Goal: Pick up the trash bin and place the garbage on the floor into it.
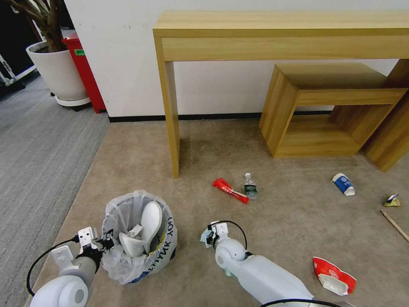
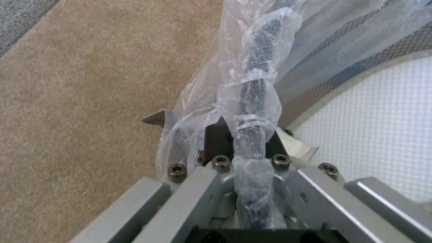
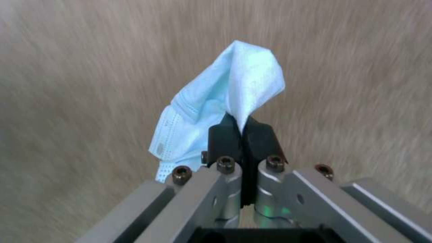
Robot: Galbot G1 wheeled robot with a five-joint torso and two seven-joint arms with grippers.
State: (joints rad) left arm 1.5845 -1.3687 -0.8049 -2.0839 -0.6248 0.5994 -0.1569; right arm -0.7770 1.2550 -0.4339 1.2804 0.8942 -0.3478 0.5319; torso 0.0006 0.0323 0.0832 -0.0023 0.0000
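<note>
The trash bin (image 1: 138, 238) stands on the beige floor (image 1: 277, 226) at my lower left, its crinkled bag holding white slippers (image 1: 150, 221). My left gripper (image 1: 104, 244) is shut on the bin's bag-wrapped rim (image 2: 252, 91); up close its gripper (image 2: 245, 135) pinches that rim, with a slipper (image 2: 373, 128) beside it. My right gripper (image 1: 208, 236) hangs over the carpet just right of the bin, and the right wrist view has it (image 3: 243, 130) shut on a blue mask (image 3: 225, 98). Other garbage lies ahead: a red wrapper (image 1: 230, 190), small bottle (image 1: 250, 186), paper cup (image 1: 343, 184), crushed can (image 1: 392, 200), wooden stick (image 1: 394, 224).
A red-and-white crumpled packet (image 1: 334, 276) lies near my right arm. A wooden desk (image 1: 170, 106) and a low wooden shelf (image 1: 324, 111) stand against the wall ahead. Grey ribbed carpet (image 1: 38, 145), a white plant pot (image 1: 59, 72) and a red box (image 1: 85, 72) are at the left.
</note>
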